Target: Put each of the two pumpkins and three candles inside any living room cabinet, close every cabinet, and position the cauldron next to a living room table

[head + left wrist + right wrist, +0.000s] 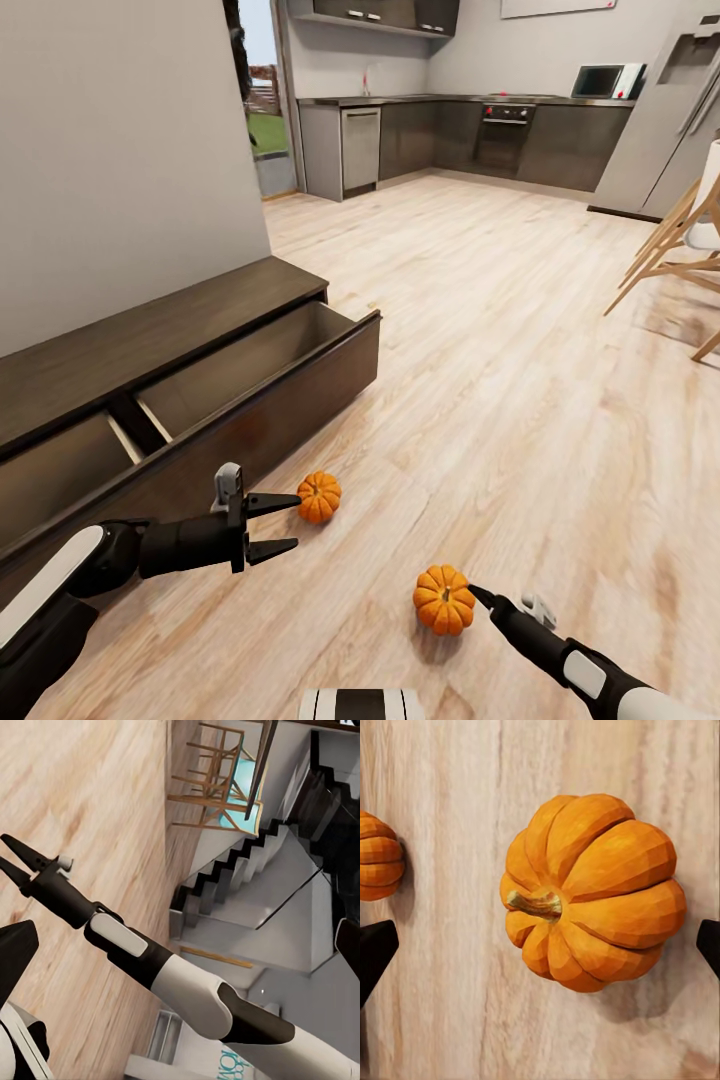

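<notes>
Two orange pumpkins lie on the wood floor. One pumpkin sits just in front of the cabinet, whose pull-out front stands open on an empty interior. My left gripper is open, its fingertips a little short of that pumpkin. The other pumpkin lies nearer me, stem up. My right gripper is open and points at it, one fingertip on each side, not touching. The first pumpkin shows beside it. The candles, cauldron and table are out of view.
A grey wall rises behind the cabinet. Wooden chairs stand at the right, with a kitchen and fridge beyond open floor. The left wrist view catches my right arm and a staircase.
</notes>
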### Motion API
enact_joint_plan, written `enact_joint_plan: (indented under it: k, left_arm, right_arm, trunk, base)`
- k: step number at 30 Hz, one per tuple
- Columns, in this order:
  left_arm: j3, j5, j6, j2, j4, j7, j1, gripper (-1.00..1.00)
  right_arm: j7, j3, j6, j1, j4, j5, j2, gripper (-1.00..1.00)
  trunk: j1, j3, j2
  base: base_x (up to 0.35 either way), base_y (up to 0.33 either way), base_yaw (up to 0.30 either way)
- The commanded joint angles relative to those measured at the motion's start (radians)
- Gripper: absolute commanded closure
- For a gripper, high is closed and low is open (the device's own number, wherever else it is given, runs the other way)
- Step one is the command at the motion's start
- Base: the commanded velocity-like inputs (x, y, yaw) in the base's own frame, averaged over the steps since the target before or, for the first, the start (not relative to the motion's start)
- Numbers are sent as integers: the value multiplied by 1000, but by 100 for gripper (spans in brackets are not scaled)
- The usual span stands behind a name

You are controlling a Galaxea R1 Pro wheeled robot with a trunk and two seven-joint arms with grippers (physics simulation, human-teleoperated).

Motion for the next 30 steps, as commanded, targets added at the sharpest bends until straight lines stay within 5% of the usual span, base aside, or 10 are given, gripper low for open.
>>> enact_joint_plan:
  k: [1,30]
  left_arm:
    - [-1,11,0,1,0,9,-1,-100]
    - [-1,11,0,1,1,9,-1,-100]
  right_arm:
    - [-4,5,9,0,0,-11,0,-100]
    - [-30,5,13,0,-1,-9,0,-100]
  trunk:
    - [0,-1,0]
    - [0,-1,0]
  base:
    - [8,0,0]
    - [38,27,0]
